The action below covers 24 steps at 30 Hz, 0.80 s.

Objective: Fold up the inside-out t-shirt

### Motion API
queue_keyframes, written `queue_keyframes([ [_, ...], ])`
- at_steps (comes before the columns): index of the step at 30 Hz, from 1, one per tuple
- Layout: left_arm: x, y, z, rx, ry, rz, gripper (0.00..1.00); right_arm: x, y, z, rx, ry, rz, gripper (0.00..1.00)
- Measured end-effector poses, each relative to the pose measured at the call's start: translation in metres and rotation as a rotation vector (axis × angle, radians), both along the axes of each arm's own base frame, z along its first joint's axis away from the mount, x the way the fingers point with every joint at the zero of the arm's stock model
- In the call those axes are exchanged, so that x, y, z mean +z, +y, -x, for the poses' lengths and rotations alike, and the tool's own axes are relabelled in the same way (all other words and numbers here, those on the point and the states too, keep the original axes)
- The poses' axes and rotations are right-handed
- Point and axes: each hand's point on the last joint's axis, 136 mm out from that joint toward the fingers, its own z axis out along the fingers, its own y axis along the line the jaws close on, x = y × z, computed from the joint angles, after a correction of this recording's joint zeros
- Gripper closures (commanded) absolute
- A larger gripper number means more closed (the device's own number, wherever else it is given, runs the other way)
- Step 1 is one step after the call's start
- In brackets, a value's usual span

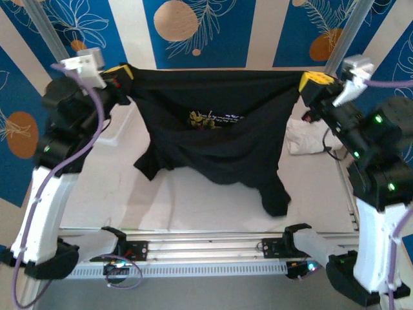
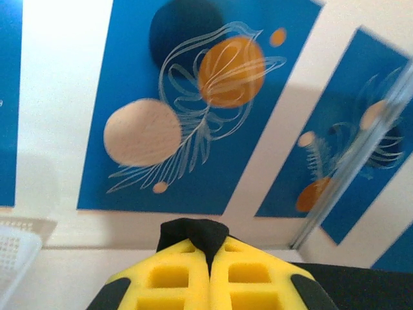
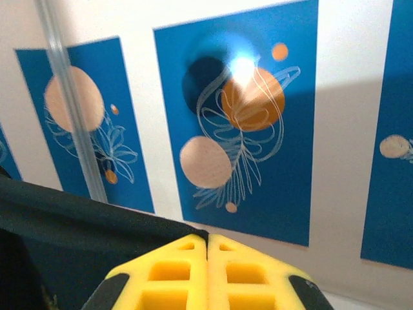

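Black t-shirt (image 1: 219, 142): hangs spread above table (image 1: 193, 201)
Left gripper (image 1: 121, 72): clamps one top corner
Right gripper (image 1: 315, 81): clamps the other

The black soft cloth t-shirt (image 1: 213, 139) looks matt and limp; the yellow moulded fingers (image 3: 174, 284) of the right gripper (image 3: 207, 240) look like matt plastic, smooth in their recessed pockets; the white arm shell (image 1: 39, 213) is glossy plastic; the silver grooved rail (image 1: 206, 247) is dull metal; the white table top (image 1: 193, 200) is smooth and matt.

blocked: t-shirt (image 1: 213, 148) hangs across mid-table | free: bare table (image 1: 193, 203) in front — white garment (image 1: 302, 141) at right
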Motion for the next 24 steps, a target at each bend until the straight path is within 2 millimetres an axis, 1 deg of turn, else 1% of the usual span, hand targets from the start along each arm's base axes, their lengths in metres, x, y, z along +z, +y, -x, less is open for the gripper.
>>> queue_keyframes([
  [2, -0.018, -0.006, -0.035, 0.040, 0.048, -0.041, 1.00, -0.016, 0.002, -0.040, -0.028, 0.051, 0.018, 1.00],
  [4, -0.039, -0.014, -0.075, 0.085, 0.098, -0.090, 1.00, -0.031, 0.002, -0.080, -0.057, 0.090, 0.032, 1.00],
  [7, -0.057, -0.022, -0.132, 0.142, 0.135, -0.146, 1.00, -0.061, 0.000, -0.149, -0.101, 0.163, 0.045, 1.00],
  [8, -0.058, -0.024, -0.151, 0.159, 0.136, -0.157, 1.00, -0.069, 0.000, -0.171, -0.109, 0.183, 0.047, 1.00],
  [10, -0.051, -0.024, -0.185, 0.189, 0.114, -0.164, 1.00, -0.076, 0.001, -0.212, -0.118, 0.203, 0.045, 1.00],
  [12, -0.034, -0.022, -0.208, 0.210, 0.063, -0.156, 1.00, -0.072, 0.004, -0.244, -0.118, 0.191, 0.039, 1.00],
  [13, -0.024, -0.019, -0.213, 0.219, 0.033, -0.150, 1.00, -0.067, 0.006, -0.255, -0.117, 0.177, 0.032, 1.00],
  [14, -0.012, -0.016, -0.213, 0.226, 0.002, -0.143, 1.00, -0.058, 0.007, -0.262, -0.114, 0.157, 0.026, 1.00],
  [15, -0.003, -0.012, -0.210, 0.231, -0.022, -0.140, 1.00, -0.050, 0.008, -0.264, -0.111, 0.139, 0.018, 1.00],
  [16, 0.008, -0.009, -0.203, 0.234, -0.045, -0.137, 1.00, -0.040, 0.010, -0.262, -0.105, 0.117, 0.009, 1.00],
  [18, 0.035, -0.003, -0.181, 0.232, -0.102, -0.120, 1.00, -0.017, 0.013, -0.250, -0.085, 0.070, -0.008, 1.00],
  [19, 0.048, 0.000, -0.166, 0.227, -0.126, -0.113, 1.00, -0.003, 0.015, -0.241, -0.074, 0.037, -0.017, 1.00],
  [20, 0.062, 0.004, -0.147, 0.218, -0.156, -0.105, 1.00, 0.011, 0.016, -0.229, -0.062, 0.005, -0.025, 1.00],
  [21, 0.075, 0.007, -0.131, 0.211, -0.185, -0.100, 1.00, 0.021, 0.018, -0.219, -0.050, -0.017, -0.029, 1.00],
  [23, 0.098, 0.015, -0.091, 0.191, -0.240, -0.083, 1.00, 0.040, 0.024, -0.193, -0.021, -0.062, -0.034, 1.00],
  [24, 0.105, 0.018, -0.074, 0.182, -0.261, -0.076, 1.00, 0.045, 0.025, -0.183, -0.014, -0.073, -0.035, 1.00],
])
